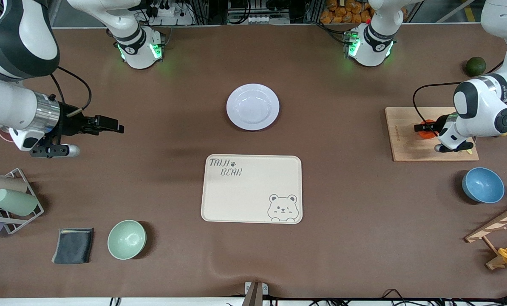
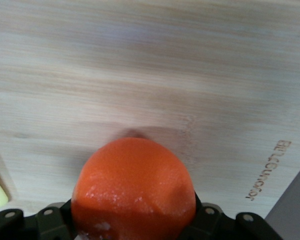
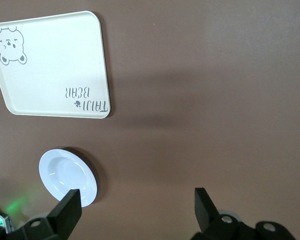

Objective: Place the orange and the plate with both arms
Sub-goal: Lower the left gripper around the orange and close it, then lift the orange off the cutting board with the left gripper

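Observation:
The orange [image 1: 427, 130] sits on the wooden board [image 1: 404, 142] at the left arm's end of the table. My left gripper [image 1: 424, 127] is shut on the orange, which fills the left wrist view [image 2: 134, 187] between the black fingers [image 2: 207, 216]. I cannot tell if the orange touches the board [image 2: 150, 75]. The pale lavender plate [image 1: 253, 106] lies empty in the middle of the table, farther from the front camera than the tray. It also shows in the right wrist view [image 3: 67, 176]. My right gripper [image 1: 109, 124] hangs open and empty [image 3: 135, 207] over bare table at the right arm's end.
A beige bear-print tray [image 1: 252, 188] lies nearer the camera than the plate. A dark green fruit [image 1: 476, 66], a blue bowl [image 1: 482, 185] and a wooden rack [image 1: 497, 225] are at the left arm's end. A green bowl [image 1: 126, 239], a dark cloth [image 1: 73, 245] and a cup rack [image 1: 11, 202] are at the right arm's end.

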`<state>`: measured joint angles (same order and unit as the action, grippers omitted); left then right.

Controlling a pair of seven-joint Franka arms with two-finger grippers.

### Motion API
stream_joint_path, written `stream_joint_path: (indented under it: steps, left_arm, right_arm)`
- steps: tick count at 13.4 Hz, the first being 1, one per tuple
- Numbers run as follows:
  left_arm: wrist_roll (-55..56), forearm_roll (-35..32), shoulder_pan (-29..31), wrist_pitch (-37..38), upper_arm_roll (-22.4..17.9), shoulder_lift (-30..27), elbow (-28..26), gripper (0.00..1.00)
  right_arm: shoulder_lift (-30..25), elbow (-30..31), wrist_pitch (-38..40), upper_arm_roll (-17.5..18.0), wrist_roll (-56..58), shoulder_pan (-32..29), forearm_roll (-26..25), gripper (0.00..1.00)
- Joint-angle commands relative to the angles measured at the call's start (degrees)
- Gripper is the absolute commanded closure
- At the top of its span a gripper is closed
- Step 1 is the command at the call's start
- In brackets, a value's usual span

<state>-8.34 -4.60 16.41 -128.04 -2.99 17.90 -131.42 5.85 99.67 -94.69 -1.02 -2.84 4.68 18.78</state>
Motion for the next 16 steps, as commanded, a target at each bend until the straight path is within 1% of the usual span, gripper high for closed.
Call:
stream_joint_path:
  steps: [1,2,4,5,7,9,12,13,14,16]
  left_arm:
    - [-0.54,1.08,0.11,5.49,1.31,0.03,3.88,0.97]
    - [-0.01,2.13,0.11,8.22,2.1,-0.23,5.37,1.0]
    - [1.82,6.78,0.02,14.54,4.47,-0.32,9.06,1.0]
    - [4.36,7.32,0.02,16.22,5.96,-0.23,10.65,1.0]
    - [11.73,7.5,0.02,17.29,10.43,-0.41,12.41,1.0]
    - [21.82,8.99,0.02,18.26,16.14,-0.67,14.61,1.0]
    - [38.96,9.87,-0.24,18.26,25.28,0.03,17.77,1.0]
    - [44.5,9.79,-0.77,18.26,27.75,0.12,18.56,1.0]
    - [49.51,9.79,-2.25,18.18,29.17,0.47,19.18,1.0]
    - [58.83,9.96,-8.21,18.09,29.44,0.91,20.5,1.0]
  right_arm:
    - [-0.31,0.26,0.12,0.23,0.99,-0.63,0.64,0.0]
    - [-0.31,0.26,0.21,0.23,1.17,-0.72,0.64,0.0]
    - [-0.31,0.26,0.21,0.14,1.17,-0.72,0.64,0.0]
    - [-0.31,0.26,0.21,0.14,1.17,-0.72,0.64,0.0]
    - [-0.31,0.17,0.12,0.23,1.17,-0.46,0.64,0.0]
    - [-0.4,0.43,1.08,0.14,1.26,-0.81,0.64,0.0]
    - [0.65,0.52,1.0,0.05,5.37,-3.17,0.64,0.0]
    - [1.27,0.52,0.91,0.14,6.78,-4.23,0.64,0.0]
    - [1.71,0.52,0.82,0.14,8.53,-5.11,0.64,0.0]
    - [2.32,0.52,0.91,0.14,11.09,-6.17,1.16,0.0]
